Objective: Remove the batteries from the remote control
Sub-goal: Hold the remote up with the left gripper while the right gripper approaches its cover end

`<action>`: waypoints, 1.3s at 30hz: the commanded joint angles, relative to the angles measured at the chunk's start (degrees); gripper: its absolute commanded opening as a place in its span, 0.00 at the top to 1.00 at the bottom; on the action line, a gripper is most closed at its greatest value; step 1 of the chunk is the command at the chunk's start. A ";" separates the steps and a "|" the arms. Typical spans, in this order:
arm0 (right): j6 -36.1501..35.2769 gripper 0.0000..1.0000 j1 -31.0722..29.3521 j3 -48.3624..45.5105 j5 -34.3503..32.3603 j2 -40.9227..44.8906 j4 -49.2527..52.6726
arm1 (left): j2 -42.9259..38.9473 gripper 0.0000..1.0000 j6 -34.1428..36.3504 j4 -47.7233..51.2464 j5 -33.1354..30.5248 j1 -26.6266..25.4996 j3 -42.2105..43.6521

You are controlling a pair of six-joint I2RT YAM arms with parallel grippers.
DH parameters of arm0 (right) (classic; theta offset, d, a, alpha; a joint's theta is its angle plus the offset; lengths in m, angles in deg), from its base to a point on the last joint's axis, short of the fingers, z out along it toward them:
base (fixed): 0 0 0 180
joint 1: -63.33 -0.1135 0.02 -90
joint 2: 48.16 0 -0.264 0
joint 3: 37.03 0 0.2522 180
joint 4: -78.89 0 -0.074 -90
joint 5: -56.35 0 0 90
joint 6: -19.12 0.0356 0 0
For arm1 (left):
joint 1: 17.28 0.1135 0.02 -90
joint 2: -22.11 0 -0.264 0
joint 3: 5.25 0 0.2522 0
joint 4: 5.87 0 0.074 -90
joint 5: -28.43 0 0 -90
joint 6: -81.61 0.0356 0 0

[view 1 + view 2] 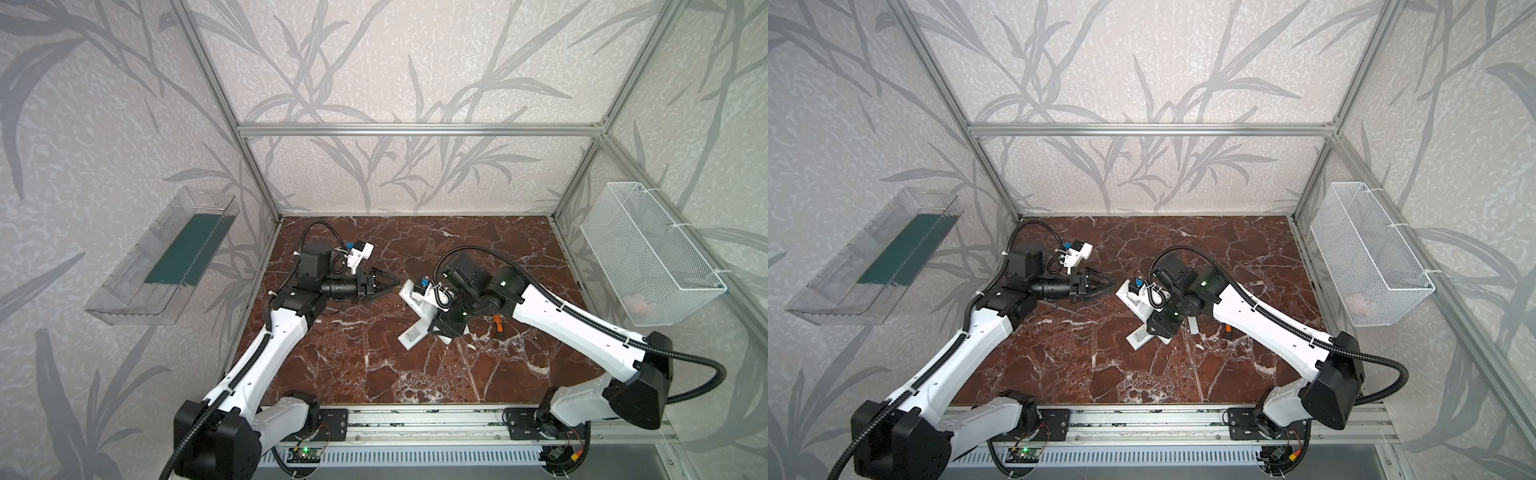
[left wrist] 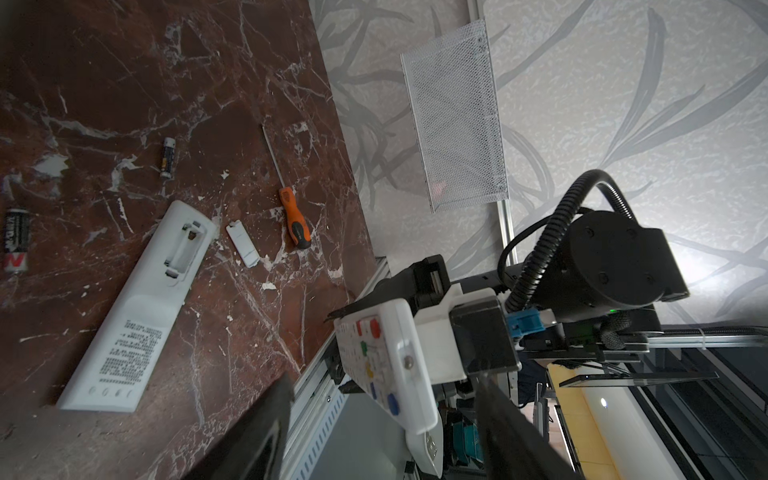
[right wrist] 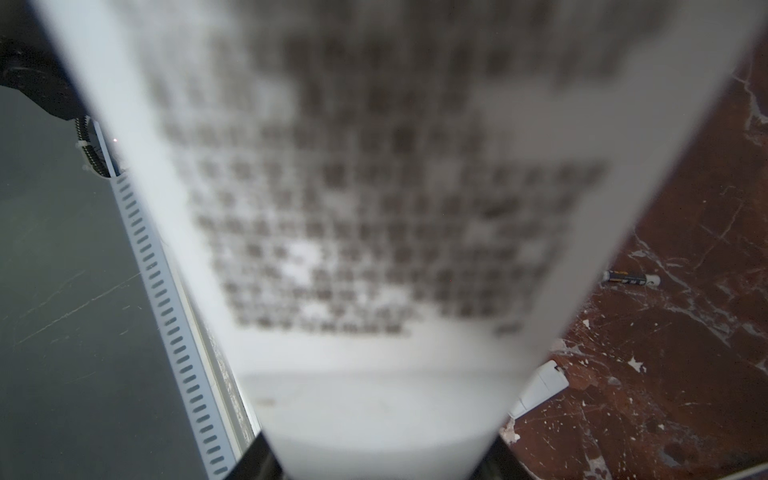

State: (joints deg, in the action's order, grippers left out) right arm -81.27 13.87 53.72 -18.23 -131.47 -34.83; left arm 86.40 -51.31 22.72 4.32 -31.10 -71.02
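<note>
Red N-like mark on battery [image 2: 16,241]; back print on lying remote [image 2: 137,307], held remote [image 3: 374,374] illegible.

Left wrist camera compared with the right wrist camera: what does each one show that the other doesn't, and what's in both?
Only the left wrist view shows the face-down remote, its battery bay open and empty, the orange screwdriver, the mesh basket and the red-marked battery. Only the right wrist view shows the printed back of the held remote, blurred. Both show the held remote, the yellow-marked battery, what looks like the white cover piece and the marble table.
</note>
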 commanded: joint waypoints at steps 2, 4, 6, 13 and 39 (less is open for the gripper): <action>-1.37 0.70 -1.39 1.85 -1.56 -1.23 1.12 | 1.04 0.33 8.85 11.53 0.69 -0.89 -3.01; -1.36 0.70 -1.61 1.93 -1.62 -1.31 1.16 | 1.74 0.35 10.43 13.51 0.13 -1.58 -3.53; -1.22 0.70 -1.73 1.96 -1.67 -1.30 1.18 | 2.49 0.39 11.39 14.57 -0.36 -2.32 -3.93; -1.39 0.70 -2.00 1.98 -1.44 -1.22 1.37 | 4.54 0.50 14.08 17.28 -2.09 -4.62 -5.05; -4.49 0.67 -5.83 4.47 -5.85 -3.43 3.03 | 8.71 0.75 16.20 19.09 -0.47 -6.04 -5.22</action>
State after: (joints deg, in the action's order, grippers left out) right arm -84.33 8.69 55.39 -24.11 -134.90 -31.42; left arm 94.18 -36.49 40.77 3.97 -37.03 -75.65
